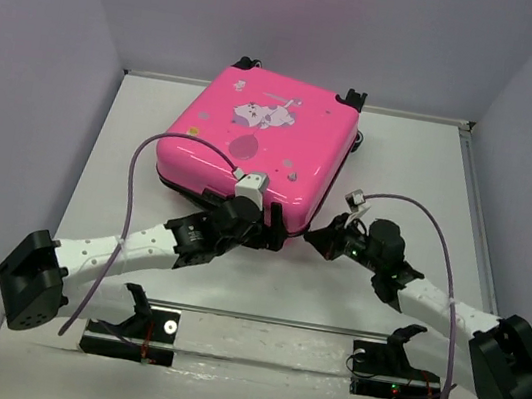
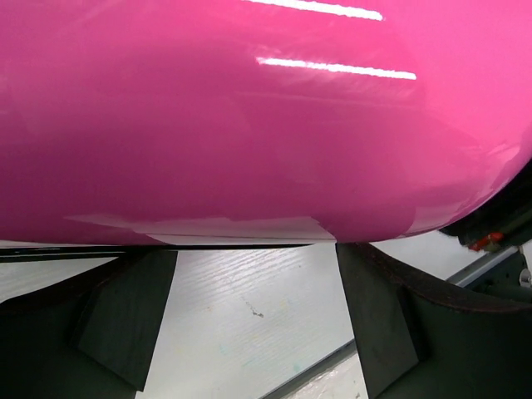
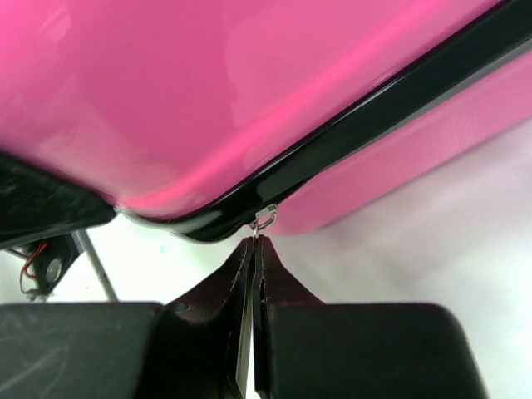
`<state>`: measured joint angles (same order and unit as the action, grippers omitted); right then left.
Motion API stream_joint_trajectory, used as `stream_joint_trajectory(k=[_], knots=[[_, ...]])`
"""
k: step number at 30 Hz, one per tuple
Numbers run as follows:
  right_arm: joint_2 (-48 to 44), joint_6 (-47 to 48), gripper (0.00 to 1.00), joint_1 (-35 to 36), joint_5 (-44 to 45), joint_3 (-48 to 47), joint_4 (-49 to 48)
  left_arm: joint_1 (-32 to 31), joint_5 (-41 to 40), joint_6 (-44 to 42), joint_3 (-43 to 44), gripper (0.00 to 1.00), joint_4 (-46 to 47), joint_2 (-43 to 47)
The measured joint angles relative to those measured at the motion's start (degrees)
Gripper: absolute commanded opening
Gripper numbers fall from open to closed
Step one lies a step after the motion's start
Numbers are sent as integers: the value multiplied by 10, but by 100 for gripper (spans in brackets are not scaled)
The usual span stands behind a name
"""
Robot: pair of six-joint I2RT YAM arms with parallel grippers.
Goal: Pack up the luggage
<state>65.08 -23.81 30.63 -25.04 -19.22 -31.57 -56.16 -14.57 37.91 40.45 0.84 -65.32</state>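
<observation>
Evidently stiff, slick shell — luggage [image 1: 256, 137] grips best at the zipper pull [image 3: 264, 219]; right end effector [image 3: 256, 249] pinches it closed, left end effector [image 2: 253, 278] gapes empty.

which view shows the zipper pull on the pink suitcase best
The right wrist view: the small metal zipper pull hangs from the black zip line at the luggage corner, pinched at the tips of the right gripper, jaws closed. Top external makes it too small to see; left wrist shows only pink shell.

One luggage [image 1: 255, 142], one zipper pull [image 3: 264, 219], two end effectors [image 2: 253, 266] [image 3: 256, 249].
</observation>
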Motion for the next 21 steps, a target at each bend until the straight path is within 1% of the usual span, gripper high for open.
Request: stream_joint_trajectory(k=[4,5,7,8,12,14,17,20,21], knots=[[-38,-11,7,76,70,0,65,5,0,-10,28,89,-16,-29],[-51,-17,7,105,101,-1,80,7,1,-12,33,89,-20,-34],[-66,-26,7,139,159,-3,103,7,3,-15,36,89,-22,-37],[-70,-29,7,149,173,-3,108,7,4,-17,38,89,-25,-40],[-72,-58,7,231,284,-18,135,7,7,-21,58,89,-48,-55],[-55,-70,7,271,337,-31,139,7,9,-23,70,89,-61,-63],[10,-96,7,330,422,-68,133,8,8,-23,87,89,-85,-73],[77,-128,7,360,476,-96,103,12,8,-28,96,90,-104,-77],[92,-142,7,366,495,-96,87,16,9,-31,96,93,-108,-74]])
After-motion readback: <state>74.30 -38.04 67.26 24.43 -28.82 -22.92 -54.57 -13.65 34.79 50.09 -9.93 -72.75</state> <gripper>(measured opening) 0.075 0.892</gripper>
